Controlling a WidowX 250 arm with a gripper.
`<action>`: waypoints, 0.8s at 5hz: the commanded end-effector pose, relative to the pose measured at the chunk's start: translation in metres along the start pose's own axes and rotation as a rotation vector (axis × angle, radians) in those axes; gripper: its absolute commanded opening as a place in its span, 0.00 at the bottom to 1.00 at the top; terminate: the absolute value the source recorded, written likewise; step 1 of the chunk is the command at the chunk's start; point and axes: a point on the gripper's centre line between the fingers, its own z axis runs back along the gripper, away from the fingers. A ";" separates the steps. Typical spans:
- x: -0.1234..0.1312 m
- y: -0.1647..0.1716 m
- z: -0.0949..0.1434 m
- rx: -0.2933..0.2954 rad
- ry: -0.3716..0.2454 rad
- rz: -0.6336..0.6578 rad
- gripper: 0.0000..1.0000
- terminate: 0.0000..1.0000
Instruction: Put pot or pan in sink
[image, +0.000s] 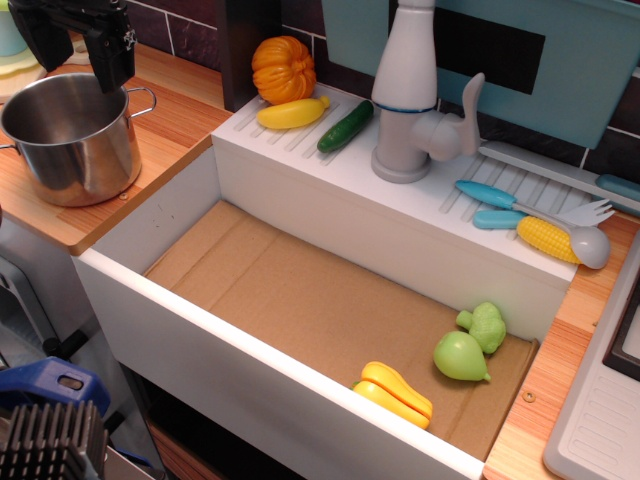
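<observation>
Now we are at the grasping step: the pot (72, 140) stands on the wooden worktop (185, 120), left of the sink (180, 215). Our tool (95, 60) is at its far rim; it is open and not gripping yet. Next we must lift and carry it right.

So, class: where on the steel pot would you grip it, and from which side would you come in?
Grip the rim of the pot, coming down from above. It stands upright and open on the wooden counter, so one finger can go inside the wall and one outside. The gripper already hangs over its far rim; the loop handles look too small.
</observation>
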 end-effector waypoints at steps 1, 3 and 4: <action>0.000 0.000 0.000 0.000 0.000 0.000 1.00 0.00; -0.004 0.003 -0.021 -0.027 -0.020 0.010 1.00 0.00; -0.005 0.003 -0.033 -0.049 -0.020 0.027 1.00 0.00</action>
